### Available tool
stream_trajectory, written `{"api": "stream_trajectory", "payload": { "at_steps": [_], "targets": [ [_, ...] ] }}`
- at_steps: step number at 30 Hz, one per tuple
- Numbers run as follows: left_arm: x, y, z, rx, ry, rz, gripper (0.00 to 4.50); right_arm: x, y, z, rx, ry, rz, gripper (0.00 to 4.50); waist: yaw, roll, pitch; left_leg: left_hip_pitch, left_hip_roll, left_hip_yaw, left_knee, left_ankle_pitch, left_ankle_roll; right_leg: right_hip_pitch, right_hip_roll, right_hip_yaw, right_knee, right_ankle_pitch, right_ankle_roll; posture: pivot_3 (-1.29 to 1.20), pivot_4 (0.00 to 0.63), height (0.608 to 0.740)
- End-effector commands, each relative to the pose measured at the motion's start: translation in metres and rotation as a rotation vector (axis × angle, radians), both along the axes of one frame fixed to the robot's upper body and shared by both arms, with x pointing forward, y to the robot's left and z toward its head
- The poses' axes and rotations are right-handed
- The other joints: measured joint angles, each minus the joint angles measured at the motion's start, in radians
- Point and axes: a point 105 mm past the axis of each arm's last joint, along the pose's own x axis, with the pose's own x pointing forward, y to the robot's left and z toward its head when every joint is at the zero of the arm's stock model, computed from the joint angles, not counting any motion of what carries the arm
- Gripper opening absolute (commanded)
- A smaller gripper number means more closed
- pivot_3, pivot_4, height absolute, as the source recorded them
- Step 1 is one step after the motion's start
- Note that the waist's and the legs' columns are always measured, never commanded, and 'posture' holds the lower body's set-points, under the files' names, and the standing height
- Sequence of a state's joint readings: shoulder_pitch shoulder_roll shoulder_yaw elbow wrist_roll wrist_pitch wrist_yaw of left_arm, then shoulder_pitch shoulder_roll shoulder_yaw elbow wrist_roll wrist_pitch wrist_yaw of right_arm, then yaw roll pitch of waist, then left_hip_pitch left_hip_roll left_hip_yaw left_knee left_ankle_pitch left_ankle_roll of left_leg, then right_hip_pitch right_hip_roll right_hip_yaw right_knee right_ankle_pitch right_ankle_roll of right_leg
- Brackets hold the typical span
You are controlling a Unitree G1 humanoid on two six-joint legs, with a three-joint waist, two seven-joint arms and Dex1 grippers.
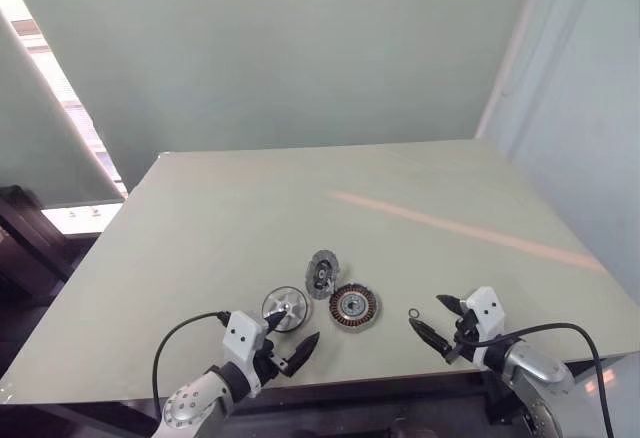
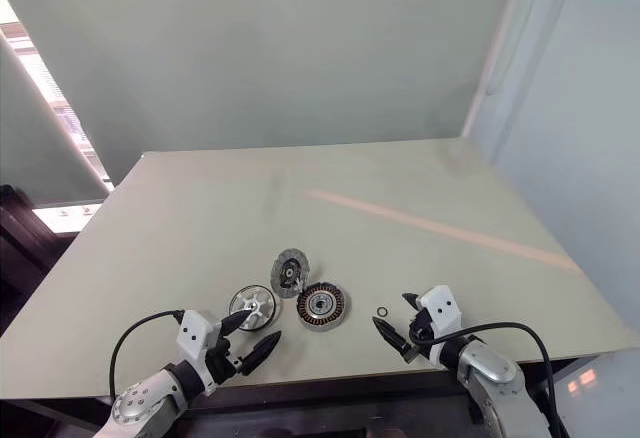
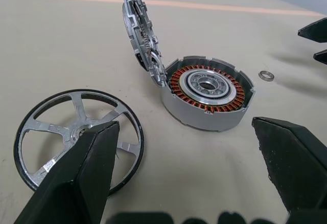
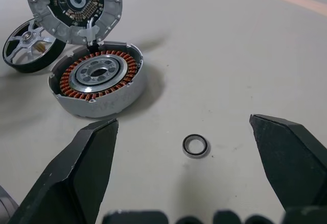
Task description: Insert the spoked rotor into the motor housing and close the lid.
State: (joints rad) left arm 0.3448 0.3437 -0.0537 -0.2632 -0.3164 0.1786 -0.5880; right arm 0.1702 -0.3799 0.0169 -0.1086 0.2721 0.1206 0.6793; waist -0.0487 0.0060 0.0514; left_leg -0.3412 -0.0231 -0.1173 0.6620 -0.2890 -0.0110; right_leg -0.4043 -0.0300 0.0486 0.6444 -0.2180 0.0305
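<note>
Both black-fingered grippers, left (image 1: 288, 341) and right (image 1: 436, 324), stood spread and empty at lower frame. Between them, at lower centre: one shiny silver spoked rotor (image 1: 285, 307), flat; one copper-wound round motor housing (image 1: 354, 307); one ribbed grey lid (image 1: 322, 274), tilted upright against it; one small metal ring (image 1: 414, 312).

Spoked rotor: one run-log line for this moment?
spoked rotor: flat on table, not inserted | motor housing: open | lid: propped upright | both end effectors open, empty

My left gripper (image 1: 292, 342) and right gripper (image 1: 437, 322) match — two black, tapered, pointed fingers each, on a white blocky mount. Behind them my forearms are rounded silver-grey metal, and a black cable loops along each.
</note>
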Motion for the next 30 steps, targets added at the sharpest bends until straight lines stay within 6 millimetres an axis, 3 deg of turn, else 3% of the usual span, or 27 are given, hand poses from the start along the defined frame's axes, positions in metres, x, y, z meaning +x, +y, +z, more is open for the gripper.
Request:
{"api": "stream_trajectory", "payload": {
  "at_steps": [1, 23, 30],
  "targets": [
    [0.003, -0.001, 0.015, -0.009, -0.057, -0.004, 4.45, 0.004, 0.001, 0.012, 0.0, -0.058, 0.011, 4.5, 0.0, 0.0, 0.0, 0.0, 0.0, 0.0, 0.0, 0.0, 0.0, 0.0, 0.0, 0.0, 0.0, 0.0, 0.0, 0.0, 0.0, 0.74],
    [-0.002, -0.008, 0.02, -0.09, -0.043, -0.046, 4.45, 0.009, 0.0, 0.023, 0.038, -0.071, -0.088, 4.5, 0.0, 0.0, 0.0, 0.0, 0.0, 0.0, 0.0, 0.0, 0.0, 0.0, 0.0, 0.0, 0.0, 0.0, 0.0, 0.0, 0.0, 0.74],
    [-0.007, -0.005, 0.021, -0.085, -0.023, -0.078, 4.45, 0.009, 0.01, 0.018, 0.028, -0.016, -0.06, 4.5, 0.0, 0.0, 0.0, 0.0, 0.0, 0.0, 0.0, 0.0, 0.0, 0.0, 0.0, 0.0, 0.0, 0.0, 0.0, 0.0, 0.0, 0.74]
  ]
}}
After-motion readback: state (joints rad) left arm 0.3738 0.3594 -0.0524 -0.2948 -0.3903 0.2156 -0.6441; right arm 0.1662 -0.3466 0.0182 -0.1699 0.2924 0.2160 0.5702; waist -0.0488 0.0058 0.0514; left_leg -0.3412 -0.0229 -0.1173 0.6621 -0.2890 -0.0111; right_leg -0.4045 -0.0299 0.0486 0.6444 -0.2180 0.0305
